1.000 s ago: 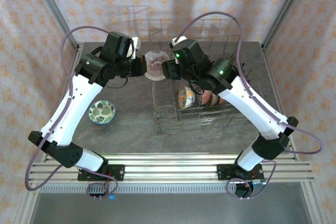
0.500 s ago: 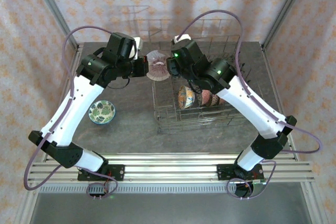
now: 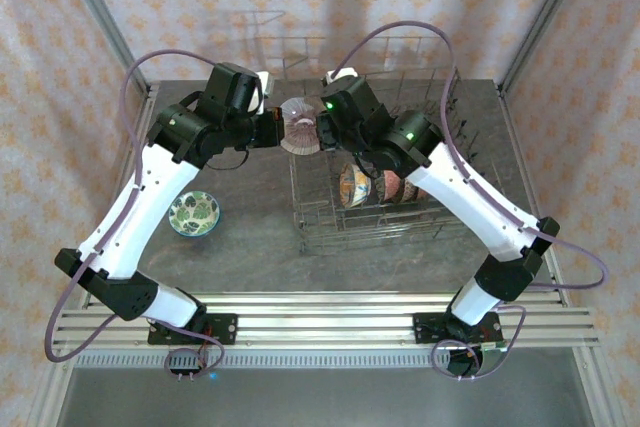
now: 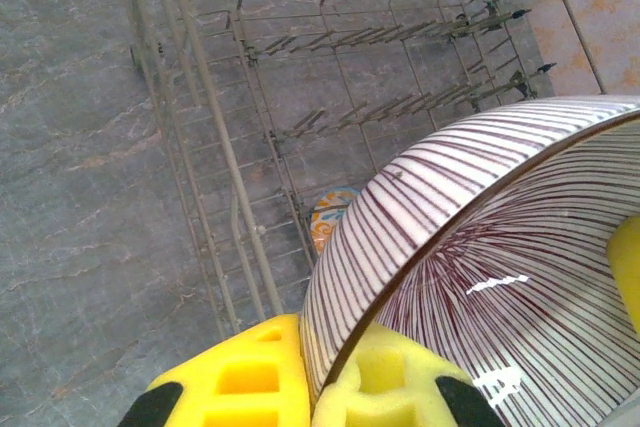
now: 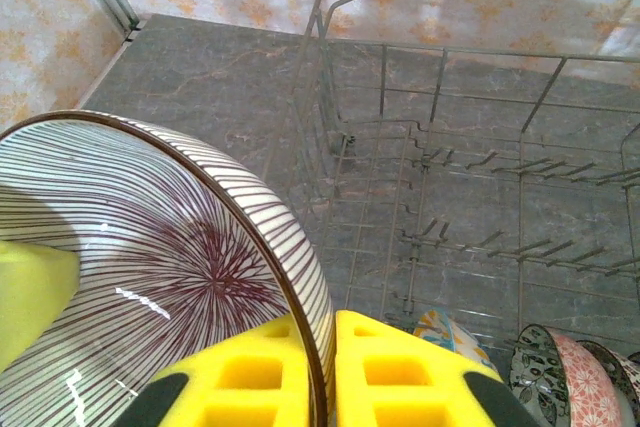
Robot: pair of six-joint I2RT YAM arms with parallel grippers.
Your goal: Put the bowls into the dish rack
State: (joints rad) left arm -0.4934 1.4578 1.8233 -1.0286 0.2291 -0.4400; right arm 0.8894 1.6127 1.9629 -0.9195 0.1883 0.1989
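Over the left rim of the dish rack (image 3: 370, 232), seen from above, held a striped bowl (image 3: 300, 125) on edge between the left gripper (image 3: 274, 128) and the right gripper (image 3: 322, 131), one on each side. Looked like a hand-over, passing it to the arm nearer the rack. Counted a green bowl (image 3: 194, 213) on the table (image 3: 250, 247), well apart, and several bowls (image 3: 352, 187) stood upright in the rack's near row.

At the left wrist, pinched the striped bowl (image 4: 480, 277) by its rim, yellow pads (image 4: 240, 387) pressed on either face of the wall. Looked past it onto the dish rack (image 4: 230, 177) and an orange-and-teal bowl (image 4: 330, 217) among the tines.

At the right wrist, clamped the opposite rim of the striped bowl (image 5: 150, 267) the same way, pads (image 5: 400, 377) tight against it. Faced the open far rows of the dish rack (image 5: 450, 197), probably where this bowl belonged.
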